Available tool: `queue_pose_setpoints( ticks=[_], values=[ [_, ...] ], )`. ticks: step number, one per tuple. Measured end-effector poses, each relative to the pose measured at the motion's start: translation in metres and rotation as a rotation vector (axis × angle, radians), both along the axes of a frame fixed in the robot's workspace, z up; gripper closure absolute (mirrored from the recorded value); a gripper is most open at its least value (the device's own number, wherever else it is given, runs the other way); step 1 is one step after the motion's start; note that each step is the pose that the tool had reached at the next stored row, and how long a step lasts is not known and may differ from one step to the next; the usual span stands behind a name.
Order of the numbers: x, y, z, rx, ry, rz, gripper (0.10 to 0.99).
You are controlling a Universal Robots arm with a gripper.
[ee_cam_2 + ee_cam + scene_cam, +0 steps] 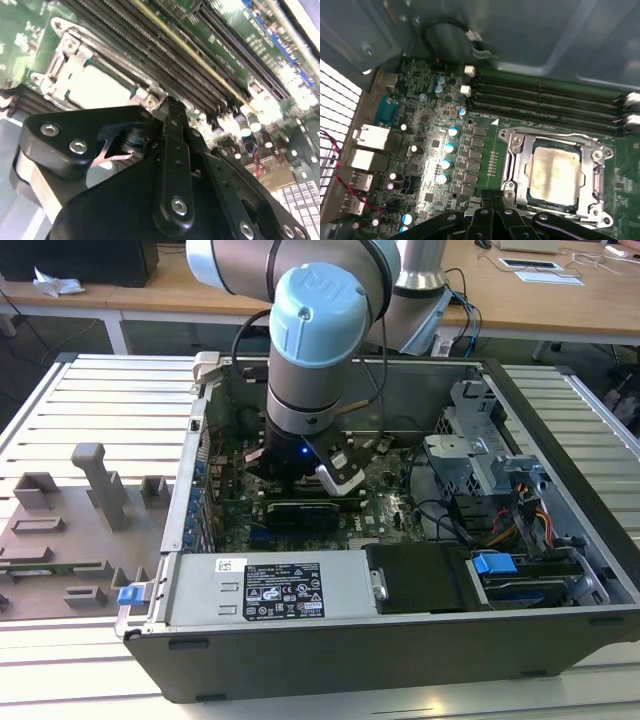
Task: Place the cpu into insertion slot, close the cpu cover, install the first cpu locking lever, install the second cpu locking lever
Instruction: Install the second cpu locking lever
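The cpu (555, 172), a pale beige-silver square, lies in its socket on the green motherboard; it also shows in the second wrist view (97, 87). The cpu cover (520, 150), a silver frame, lies flat around it with the chip showing through its window. A thin metal locking lever (506, 160) runs along one side of the socket. My gripper (492, 197) is shut, with nothing visible between its black fingers. Its tips sit just off a corner of the socket (169, 107). In the exterior view the gripper (300, 480) reaches down into the open computer case.
Memory slots (545, 100) run beside the socket, and capacitors (447, 147) and rear ports (367, 140) stand on its other side. A grey box with a white label (265, 590) and a drive cage (480, 455) crowd the case. Grey fixtures (100, 480) sit at the exterior view's left.
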State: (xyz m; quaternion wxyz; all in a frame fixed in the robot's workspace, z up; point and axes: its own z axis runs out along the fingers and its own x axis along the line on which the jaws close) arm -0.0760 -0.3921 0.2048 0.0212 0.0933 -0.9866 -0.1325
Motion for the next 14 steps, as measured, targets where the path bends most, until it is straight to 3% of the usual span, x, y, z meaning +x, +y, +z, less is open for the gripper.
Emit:
queue_pose_setpoints(
  ticks=[1,2,4,5,7,8,9,13,14],
  values=[
    [0.0024,0.0015,0.0078,0.0,0.0019,0.0,0.98],
    [0.0074,0.0038,0.0079,0.0,0.0114,0.0,0.98],
    [0.0228,0.0087,0.0074,0.0,0.0409,0.0,0.98],
    [0.0282,0.0102,0.0071,0.0,0.0501,0.0,0.98],
    [0.0382,0.0132,0.0067,-0.001,0.0636,0.0,0.98],
    [0.0432,0.0163,0.0067,-0.013,0.0669,0.0,0.98],
    [0.0474,0.0226,0.0067,-0.061,0.0675,-0.002,0.98],
    [0.05,0.0312,0.0067,-0.143,0.0674,-0.005,0.98],
    [0.0506,0.0339,0.0067,-0.172,0.0673,-0.006,0.98]
  ],
)
